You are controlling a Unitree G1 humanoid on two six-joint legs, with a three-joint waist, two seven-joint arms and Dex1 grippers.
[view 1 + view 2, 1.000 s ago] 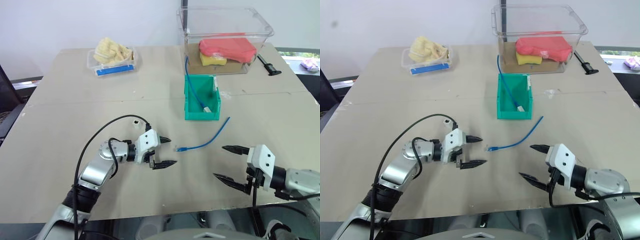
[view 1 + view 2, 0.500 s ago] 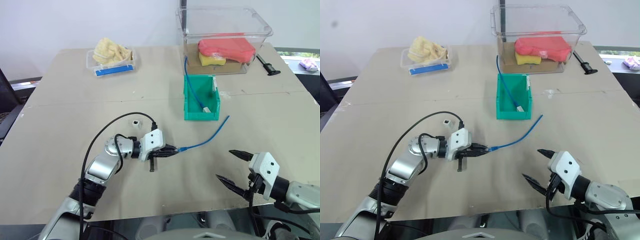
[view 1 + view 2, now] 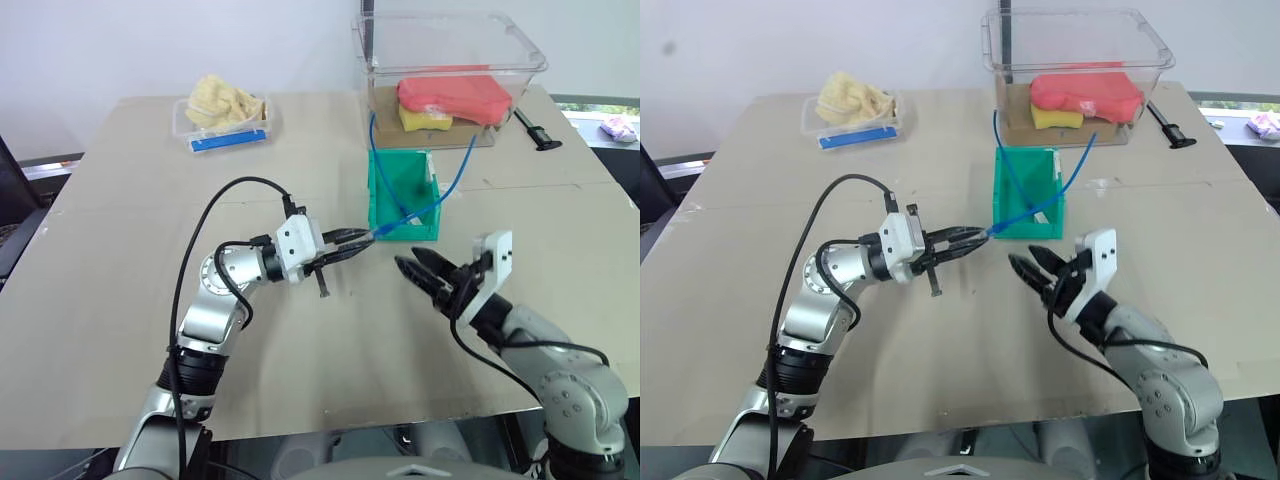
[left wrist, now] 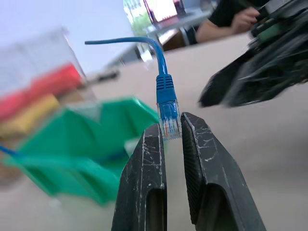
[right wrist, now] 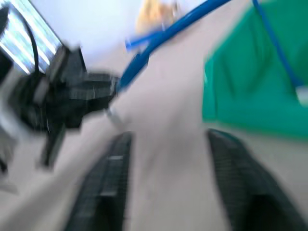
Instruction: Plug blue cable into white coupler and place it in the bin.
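Beige worktop (image 3: 120,300): left pincer (image 3: 362,240) pinching blue cable (image 3: 440,195) plug, right pincer (image 3: 420,275) spread, empty. Keep plug level for mating.

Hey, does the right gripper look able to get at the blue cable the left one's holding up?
Probably yes. The left gripper holds the blue cable by its plug, off the table, and the right gripper sits close beside it with open air between. Its fingers stand apart.

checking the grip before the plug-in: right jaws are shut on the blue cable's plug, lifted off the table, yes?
Wrong arm. The left gripper is shut on the blue cable by its plug, lifted off the table; the left wrist view shows it.
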